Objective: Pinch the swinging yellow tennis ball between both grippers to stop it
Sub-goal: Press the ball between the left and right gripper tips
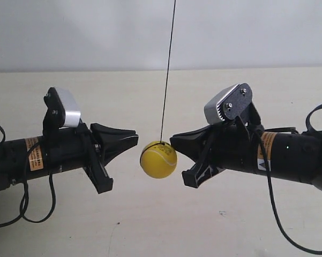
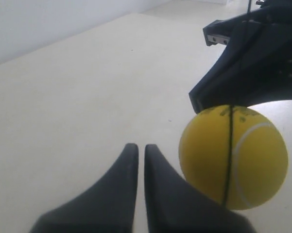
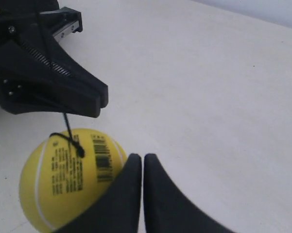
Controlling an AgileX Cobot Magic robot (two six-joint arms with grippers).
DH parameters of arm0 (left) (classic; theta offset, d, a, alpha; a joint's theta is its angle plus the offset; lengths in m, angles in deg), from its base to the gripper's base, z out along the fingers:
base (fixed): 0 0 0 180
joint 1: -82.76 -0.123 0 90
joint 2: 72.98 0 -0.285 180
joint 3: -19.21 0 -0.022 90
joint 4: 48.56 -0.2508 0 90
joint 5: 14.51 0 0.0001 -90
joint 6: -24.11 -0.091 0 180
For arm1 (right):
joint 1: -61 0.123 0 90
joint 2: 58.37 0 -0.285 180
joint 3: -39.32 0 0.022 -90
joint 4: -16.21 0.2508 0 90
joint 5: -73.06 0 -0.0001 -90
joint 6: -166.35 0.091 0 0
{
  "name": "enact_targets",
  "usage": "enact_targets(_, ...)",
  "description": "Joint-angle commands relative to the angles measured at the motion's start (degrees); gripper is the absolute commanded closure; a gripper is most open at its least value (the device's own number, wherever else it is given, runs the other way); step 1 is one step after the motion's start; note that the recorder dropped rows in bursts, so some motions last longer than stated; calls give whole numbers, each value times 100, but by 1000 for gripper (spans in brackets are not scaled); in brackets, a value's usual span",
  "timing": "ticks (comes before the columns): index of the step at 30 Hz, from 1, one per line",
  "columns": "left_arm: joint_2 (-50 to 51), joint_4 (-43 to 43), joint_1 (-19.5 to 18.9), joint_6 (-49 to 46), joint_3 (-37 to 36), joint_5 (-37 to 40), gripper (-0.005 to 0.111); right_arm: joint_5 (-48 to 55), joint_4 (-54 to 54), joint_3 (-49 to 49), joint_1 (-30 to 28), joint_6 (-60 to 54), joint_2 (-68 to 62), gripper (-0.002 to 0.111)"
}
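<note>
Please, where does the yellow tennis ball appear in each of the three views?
Exterior view: yellow tennis ball at centre, hanging on the dark string.
Left wrist view: ball between the left tool and the right tool.
Right wrist view: ball between both tools, dark lettering showing.
Shared landmark: that string.

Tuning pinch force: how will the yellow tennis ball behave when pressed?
Hanging on a thin string, the yellow tennis ball probably swings aside if pushed off-centre. Round, it may slip off the pointed left claw and right claw.
</note>
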State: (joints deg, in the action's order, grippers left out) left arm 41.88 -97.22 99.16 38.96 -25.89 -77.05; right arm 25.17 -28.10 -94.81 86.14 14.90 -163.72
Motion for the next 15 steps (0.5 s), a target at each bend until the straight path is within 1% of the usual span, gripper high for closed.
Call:
enact_targets(1, 26, -325, 29, 189, 19, -22, 102, -38, -164, -7, 9, 67, 59, 108)
enact_targets(7, 26, -648, 29, 355, 19, -22, 102, -27, -258, -7, 9, 109, 59, 108)
enact_targets(15, 26, -657, 29, 355, 19, -22, 102, -27, -337, -7, 9, 157, 59, 108)
